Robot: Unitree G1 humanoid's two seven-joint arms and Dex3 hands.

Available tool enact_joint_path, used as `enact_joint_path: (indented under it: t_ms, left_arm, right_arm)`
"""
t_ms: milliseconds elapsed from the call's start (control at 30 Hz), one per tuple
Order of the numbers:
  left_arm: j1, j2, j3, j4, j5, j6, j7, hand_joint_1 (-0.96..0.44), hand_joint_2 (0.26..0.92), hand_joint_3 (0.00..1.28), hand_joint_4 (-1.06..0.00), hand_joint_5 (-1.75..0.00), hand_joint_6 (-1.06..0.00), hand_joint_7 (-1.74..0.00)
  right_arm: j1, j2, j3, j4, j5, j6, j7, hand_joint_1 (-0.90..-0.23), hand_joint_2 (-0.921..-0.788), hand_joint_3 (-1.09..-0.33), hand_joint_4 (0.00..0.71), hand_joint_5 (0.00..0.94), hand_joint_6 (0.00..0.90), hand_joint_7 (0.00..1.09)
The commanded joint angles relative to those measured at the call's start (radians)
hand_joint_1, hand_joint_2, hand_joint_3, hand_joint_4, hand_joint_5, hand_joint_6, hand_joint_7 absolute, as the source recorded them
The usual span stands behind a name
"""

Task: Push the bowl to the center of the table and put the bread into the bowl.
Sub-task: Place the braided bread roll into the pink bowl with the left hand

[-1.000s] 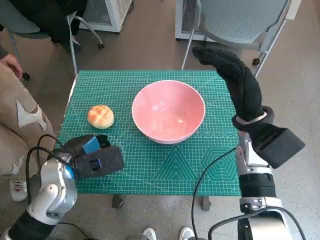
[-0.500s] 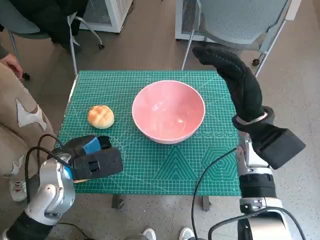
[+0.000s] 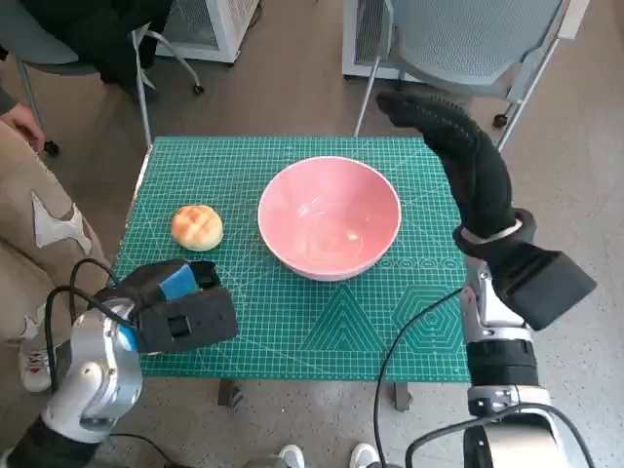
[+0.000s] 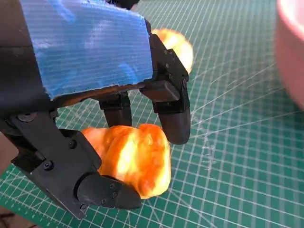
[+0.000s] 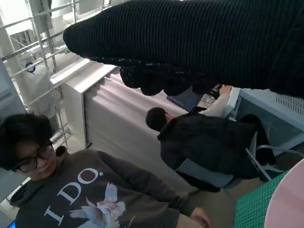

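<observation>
The bowl [image 3: 329, 216] is sitting about in the middle of the table [image 3: 292, 331], so the pushing part looks done, and it is lying empty, so the bread part is what is left. The left hand [image 3: 180, 310] is hanging low over the near left corner of the table, well apart from the bowl. From the head camera the hand is hiding what it carries. The camera behind that hand is showing its black fingers [image 4: 173, 114] wrapping around a golden piece of bread [image 4: 135, 159], with the thumb side pressing it from below, so the hand is gripping the bread just above the green surface. A round bun [image 3: 196, 226] is lying loose on the table between that hand and the bowl's left side, touching neither. The carry over to the bowl and the release look not yet done. The right hand [image 3: 458, 146] is raised beyond the far right corner of the table, its glove stretching out long with the fingers only lightly bent, holding nothing and touching nothing.
</observation>
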Motion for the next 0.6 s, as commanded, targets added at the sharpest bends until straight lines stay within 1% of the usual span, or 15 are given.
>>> enact_joint_path:
  t_ms: [33,100,133,233,333,400,533,600]
  left_arm:
    - [-0.013,0.024,0.035,-0.066,0.014,-0.005,-0.023,0.0,0.682,0.47,-0.72,-1.34,-0.69,-1.0]
    - [-0.028,0.031,0.051,-0.095,0.014,-0.006,-0.032,0.0,0.683,0.47,-0.72,-1.34,-0.7,-1.0]
    - [-0.034,0.033,0.058,-0.106,0.015,-0.007,-0.035,0.0,0.699,0.44,-0.72,-1.33,-0.7,-0.99]
    - [-0.055,0.035,0.075,-0.131,0.018,-0.009,-0.04,0.0,0.715,0.41,-0.73,-1.32,-0.71,-0.97]
    - [-0.077,0.035,0.091,-0.151,0.019,-0.012,-0.041,0.0,0.757,0.31,-0.75,-1.27,-0.72,-0.95]
    - [-0.088,0.035,0.098,-0.161,0.02,-0.013,-0.043,0.0,0.772,0.28,-0.76,-1.25,-0.72,-0.95]
    - [-0.122,0.035,0.113,-0.184,0.023,-0.015,-0.049,0.0,0.793,0.23,-0.78,-1.21,-0.72,-0.96]
    - [-0.143,0.035,0.121,-0.201,0.026,-0.014,-0.053,0.0,0.801,0.21,-0.8,-1.15,-0.7,-1.0]
  right_arm:
    - [0.023,-0.002,-0.001,0.01,0.003,0.015,0.002,-0.692,-0.921,-0.851,0.143,0.0,-0.001,0.44]
    - [0.022,-0.001,-0.001,0.011,0.004,0.015,0.003,-0.692,-0.921,-0.851,0.143,0.0,-0.001,0.44]
    - [0.022,0.0,-0.001,0.012,0.004,0.015,0.003,-0.692,-0.921,-0.851,0.143,0.0,-0.001,0.44]
    - [0.022,0.002,0.0,0.012,0.004,0.016,0.004,-0.692,-0.921,-0.852,0.143,0.0,-0.001,0.44]
    - [0.022,0.004,0.0,0.014,0.006,0.015,0.006,-0.692,-0.921,-0.852,0.142,0.0,-0.001,0.43]
    - [0.022,0.005,0.0,0.015,0.007,0.015,0.007,-0.692,-0.921,-0.852,0.142,0.0,-0.001,0.43]
    - [0.02,0.005,-0.001,0.021,0.011,0.013,0.012,-0.692,-0.921,-0.852,0.143,0.0,-0.001,0.44]
    - [0.019,0.005,-0.002,0.023,0.012,0.012,0.013,-0.692,-0.921,-0.851,0.143,0.0,-0.001,0.44]
